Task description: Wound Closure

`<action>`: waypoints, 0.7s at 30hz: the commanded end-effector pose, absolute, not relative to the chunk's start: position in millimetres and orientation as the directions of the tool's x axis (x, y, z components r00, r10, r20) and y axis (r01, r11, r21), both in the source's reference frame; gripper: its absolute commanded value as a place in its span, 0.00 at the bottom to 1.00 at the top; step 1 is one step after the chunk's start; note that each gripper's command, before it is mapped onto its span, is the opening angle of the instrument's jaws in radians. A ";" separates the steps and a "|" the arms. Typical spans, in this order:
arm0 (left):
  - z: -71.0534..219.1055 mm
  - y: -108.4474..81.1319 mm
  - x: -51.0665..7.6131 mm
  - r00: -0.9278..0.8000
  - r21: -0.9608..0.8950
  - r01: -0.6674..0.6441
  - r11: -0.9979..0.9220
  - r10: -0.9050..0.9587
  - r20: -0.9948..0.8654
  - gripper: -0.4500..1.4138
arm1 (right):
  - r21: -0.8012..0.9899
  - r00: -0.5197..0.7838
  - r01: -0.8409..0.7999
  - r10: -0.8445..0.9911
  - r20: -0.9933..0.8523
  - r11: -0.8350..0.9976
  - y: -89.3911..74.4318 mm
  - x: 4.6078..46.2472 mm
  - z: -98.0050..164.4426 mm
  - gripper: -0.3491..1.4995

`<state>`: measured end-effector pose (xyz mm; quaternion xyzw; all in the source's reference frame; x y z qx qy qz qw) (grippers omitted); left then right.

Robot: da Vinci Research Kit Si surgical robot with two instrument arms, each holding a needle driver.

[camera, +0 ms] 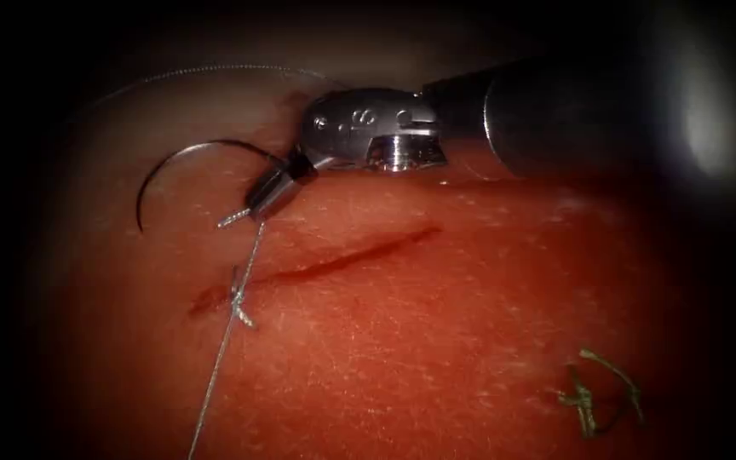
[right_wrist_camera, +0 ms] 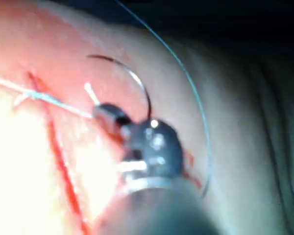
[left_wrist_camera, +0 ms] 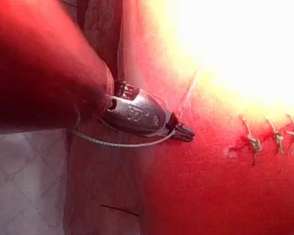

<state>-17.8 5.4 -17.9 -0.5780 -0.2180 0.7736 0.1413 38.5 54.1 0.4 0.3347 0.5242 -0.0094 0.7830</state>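
My right tool (camera: 253, 211) comes in from the right and points down-left above the cut (camera: 351, 255) in the tissue (camera: 436, 341). Its jaws are shut on the thread (camera: 249, 264), and a short thread end sticks out beside the tips. The thread runs down through a knot (camera: 240, 305) near the cut's left end and off the lower edge. The curved needle (camera: 172, 158) arcs free of the tissue, left of the jaws, its other end hidden behind the tool's wrist. The right wrist view shows the same jaws (right_wrist_camera: 105, 113), needle (right_wrist_camera: 132, 78) and cut (right_wrist_camera: 59, 152). In the left wrist view my left tool (left_wrist_camera: 185, 132) also grips thread.
Cut ends of greenish thread (camera: 594, 396) lie on the tissue at lower right. A thin loop of thread (camera: 215, 70) sweeps over the far tissue behind the tool. Three tied stitches (left_wrist_camera: 277, 139) sit in a row beyond the jaws. Grey padding (left_wrist_camera: 34, 186) borders the tissue.
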 end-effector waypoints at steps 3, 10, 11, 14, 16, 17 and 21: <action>-17.5 3.9 -18.3 -0.291 -0.510 0.032 -0.860 0.480 -0.828 0.05 | 0.515 0.462 0.322 0.343 -0.818 0.795 53.8 39.0 1.8 0.00; -17.7 3.8 -18.3 -0.291 -0.510 0.039 -0.859 0.479 -0.828 0.05 | 0.513 0.487 0.290 0.337 -0.806 0.808 54.4 38.2 2.5 0.00; -17.8 3.8 -18.3 -0.291 -0.511 0.039 -0.859 0.479 -0.828 0.05 | 0.513 0.485 0.289 0.338 -0.807 0.809 54.2 38.2 2.6 0.00; -18.5 4.8 -18.3 -0.287 -0.516 0.030 -0.856 0.487 -0.825 0.05 | 0.523 0.451 0.278 0.371 -0.812 0.806 53.7 38.2 2.1 0.00; -19.8 7.5 -18.0 -0.274 -0.518 0.001 -0.855 0.498 -0.823 0.05 | 0.534 0.414 0.251 0.409 -0.813 0.808 53.5 37.5 0.6 0.00; -20.2 8.3 -17.9 -0.270 -0.507 -0.002 -0.862 0.489 -0.829 0.05 | 0.538 0.405 0.219 0.426 -0.809 0.814 53.5 37.3 0.1 0.22; -22.2 14.6 -15.4 -0.255 -0.435 -0.062 -0.898 0.436 -0.863 0.05 | 0.524 0.291 -0.025 0.508 -0.811 0.851 55.9 32.6 -4.6 0.89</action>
